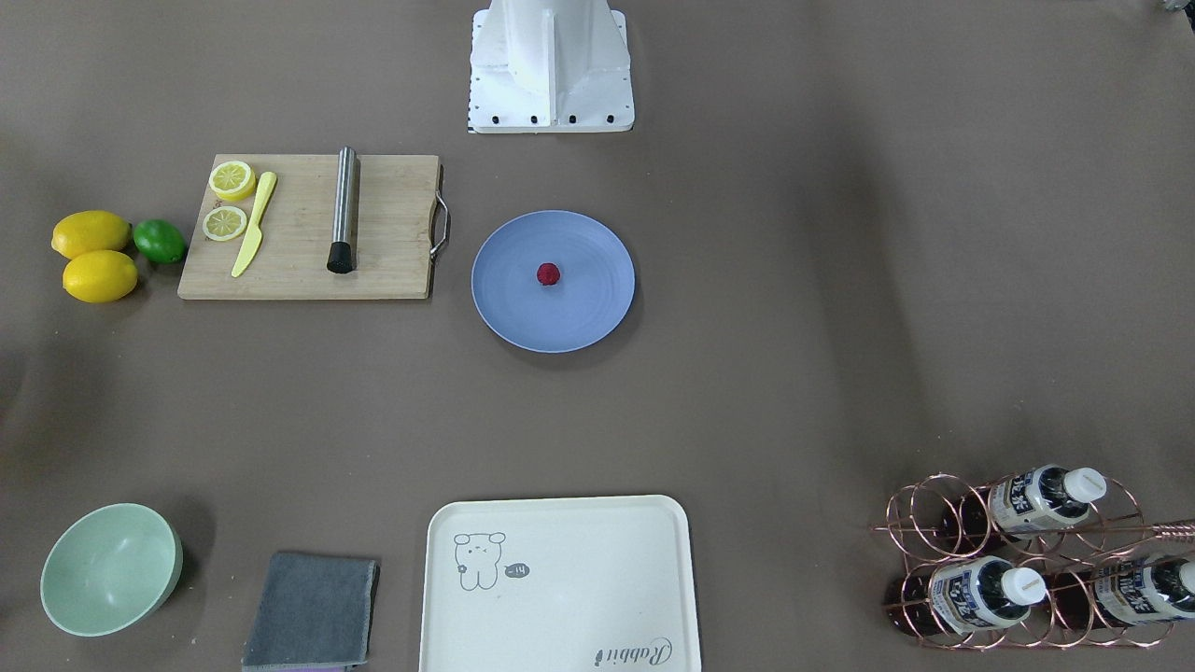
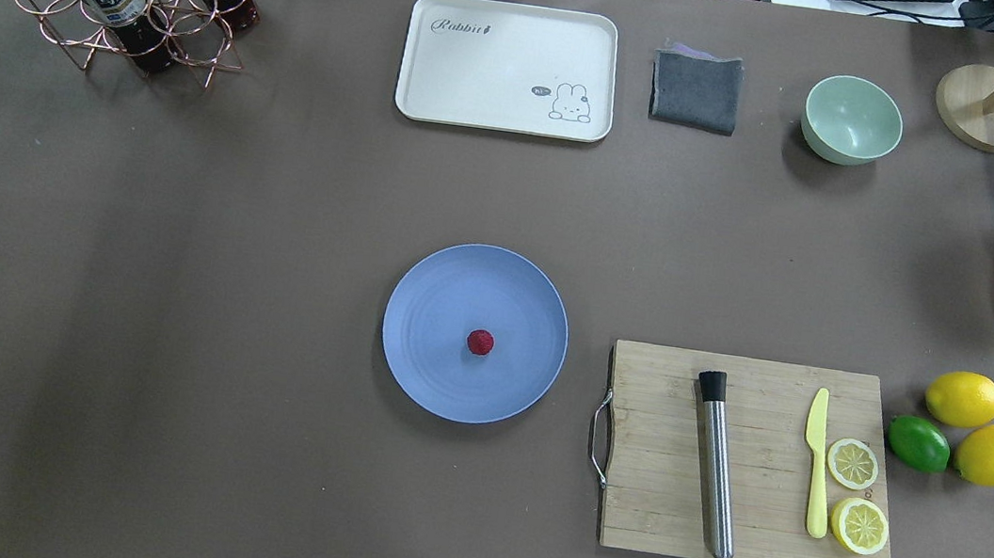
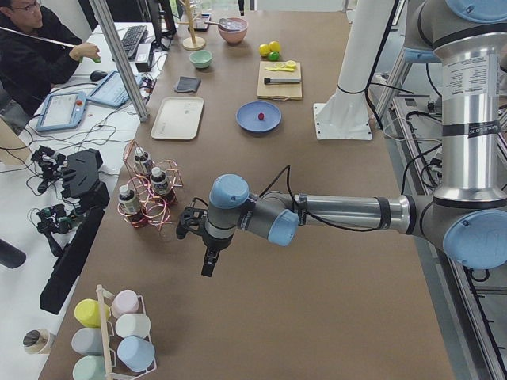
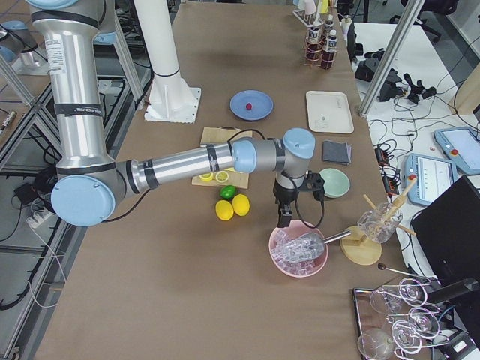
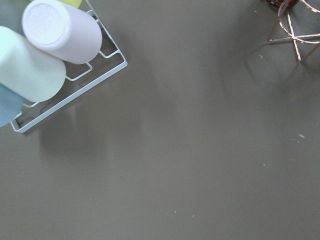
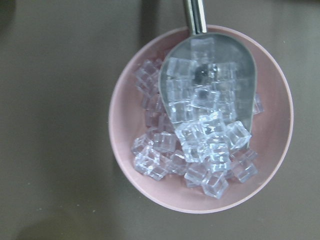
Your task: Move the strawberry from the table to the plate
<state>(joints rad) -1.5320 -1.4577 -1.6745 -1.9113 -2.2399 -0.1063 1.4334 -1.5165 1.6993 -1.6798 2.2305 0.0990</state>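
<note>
red strawberry (image 1: 548, 273) on plate (image 1: 509, 313), rack (image 1: 896, 528) cropped

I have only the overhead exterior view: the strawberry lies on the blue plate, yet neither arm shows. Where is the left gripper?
Observer: The left gripper hangs above bare table, between the copper bottle rack and a rack of pastel cups.
Operator: And the right one?
Observer: The right gripper hangs by the rim of the pink ice bowl.
Operator: Open or shut?
Observer: Cannot tell: they show only in the side views, and neither wrist view shows its own gripper.
</note>
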